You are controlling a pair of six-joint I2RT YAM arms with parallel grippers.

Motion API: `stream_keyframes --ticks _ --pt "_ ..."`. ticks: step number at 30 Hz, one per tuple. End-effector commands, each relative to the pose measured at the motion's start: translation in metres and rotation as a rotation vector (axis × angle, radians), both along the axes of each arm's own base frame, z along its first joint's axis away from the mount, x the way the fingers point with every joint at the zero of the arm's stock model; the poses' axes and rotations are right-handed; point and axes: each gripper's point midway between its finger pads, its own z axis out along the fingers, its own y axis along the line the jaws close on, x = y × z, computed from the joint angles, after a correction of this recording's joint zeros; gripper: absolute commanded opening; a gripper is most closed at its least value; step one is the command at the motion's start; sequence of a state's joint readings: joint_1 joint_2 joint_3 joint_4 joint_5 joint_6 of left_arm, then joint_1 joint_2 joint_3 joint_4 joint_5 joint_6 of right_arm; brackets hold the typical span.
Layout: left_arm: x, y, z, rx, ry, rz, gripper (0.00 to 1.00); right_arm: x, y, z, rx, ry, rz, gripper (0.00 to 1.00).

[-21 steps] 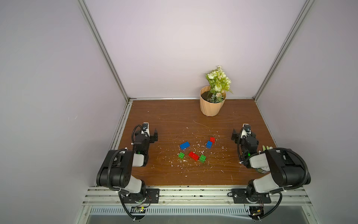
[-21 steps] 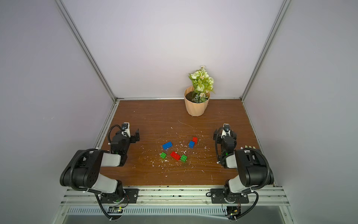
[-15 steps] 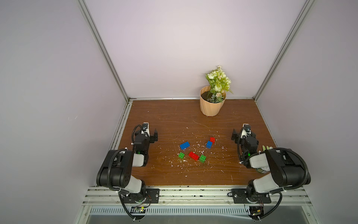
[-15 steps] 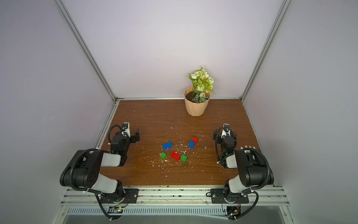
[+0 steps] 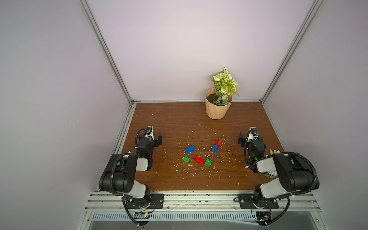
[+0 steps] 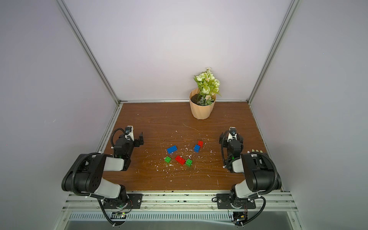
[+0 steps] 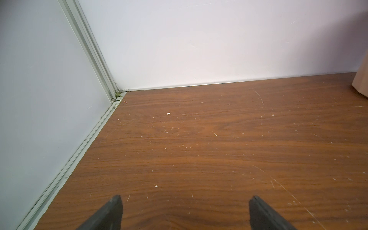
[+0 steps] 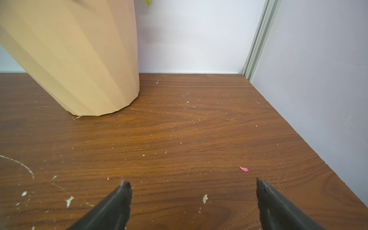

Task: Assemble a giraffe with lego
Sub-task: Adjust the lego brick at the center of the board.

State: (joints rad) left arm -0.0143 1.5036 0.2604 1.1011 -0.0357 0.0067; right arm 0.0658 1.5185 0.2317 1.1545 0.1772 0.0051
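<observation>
"Six pieces loose on the table (image 5: 179,119), I count. Can you tell them apart?"

"Mostly. They sit mid-table between the arms: a long blue lego brick (image 5: 189,149), a square blue brick (image 5: 215,148) touching a small red brick (image 5: 218,143) at a corner, and a long red brick (image 5: 199,160) between a small green brick (image 5: 186,159) and a second green brick (image 5: 208,162). Whether the long red one and that second green are joined or merely touching, I cannot tell."

"And the grippers?"

"The left gripper (image 7: 185,201) and the right gripper (image 8: 193,184) each have their jaws spread wide with only bare wood between them. Both are well apart from the bricks. The wrist views show just the fingertips; the rest is cut off."

"The flower pot (image 5: 218,107)?"

"By the back wall. The right wrist view crops its rim; the left wrist view catches only a sliver at the edge."

"Anything unclear?"

"Some pale pointed tips (image 5: 272,151) poke out behind the right arm, too hidden to name."
</observation>
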Motion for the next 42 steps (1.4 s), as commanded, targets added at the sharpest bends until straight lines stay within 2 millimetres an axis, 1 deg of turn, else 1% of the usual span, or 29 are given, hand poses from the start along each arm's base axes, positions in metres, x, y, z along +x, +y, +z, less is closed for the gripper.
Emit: stream_keyframes --ticks 1,6,8,11,12,15,18,20,24,26,27,28,32,34,37,42 --pt "0.000 0.006 0.006 -0.007 -0.028 0.022 0.99 0.006 0.003 0.020 -0.004 -0.067 0.015 1.00" --pt "0.000 0.007 0.007 -0.006 -0.032 0.027 0.99 0.008 0.005 0.022 -0.007 -0.062 0.026 1.00" --pt "0.005 0.012 0.011 -0.014 -0.013 0.061 0.99 0.018 0.011 0.027 -0.018 -0.015 0.057 1.00" --pt "0.018 0.012 0.014 -0.015 0.055 0.064 0.99 0.032 0.013 0.040 -0.010 0.052 0.044 1.00" --pt "0.019 0.010 0.017 -0.014 0.065 0.060 0.99 0.034 0.013 0.043 0.002 0.066 0.037 1.00" --pt "0.018 -0.002 0.031 0.015 0.059 0.032 0.99 0.042 0.024 0.058 0.026 0.102 0.059 1.00" --pt "0.020 -0.014 0.045 -0.003 0.063 0.008 1.00 0.049 0.034 0.069 0.061 0.167 0.050 1.00" --pt "0.022 -0.021 0.052 -0.031 0.093 -0.006 0.99 0.050 0.050 0.077 0.065 0.205 0.066 1.00" --pt "0.019 -0.035 0.069 -0.081 0.127 -0.042 0.99 0.043 0.079 0.093 0.095 0.237 0.085 1.00" --pt "0.016 -0.035 0.076 -0.133 0.151 -0.025 0.99 0.036 0.095 0.100 0.099 0.258 0.105 1.00" --pt "0.015 -0.037 0.080 -0.158 0.165 -0.026 0.99 0.032 0.105 0.102 0.094 0.268 0.120 1.00" --pt "0.012 -0.040 0.081 -0.177 0.190 -0.036 0.99 0.027 0.114 0.105 0.097 0.279 0.138 1.00" --pt "0.003 -0.057 0.095 -0.224 0.225 -0.109 0.99 0.006 0.139 0.108 0.138 0.310 0.194 1.00" --pt "-0.003 -0.063 0.097 -0.242 0.271 -0.128 0.99 -0.001 0.149 0.102 0.164 0.345 0.225 1.00" --pt "-0.010 -0.074 0.100 -0.274 0.317 -0.184 0.99 -0.010 0.157 0.089 0.184 0.417 0.238 1.00" --pt "-0.010 -0.086 0.093 -0.304 0.369 -0.231 0.99 -0.021 0.167 0.068 0.215 0.516 0.265 0.96"
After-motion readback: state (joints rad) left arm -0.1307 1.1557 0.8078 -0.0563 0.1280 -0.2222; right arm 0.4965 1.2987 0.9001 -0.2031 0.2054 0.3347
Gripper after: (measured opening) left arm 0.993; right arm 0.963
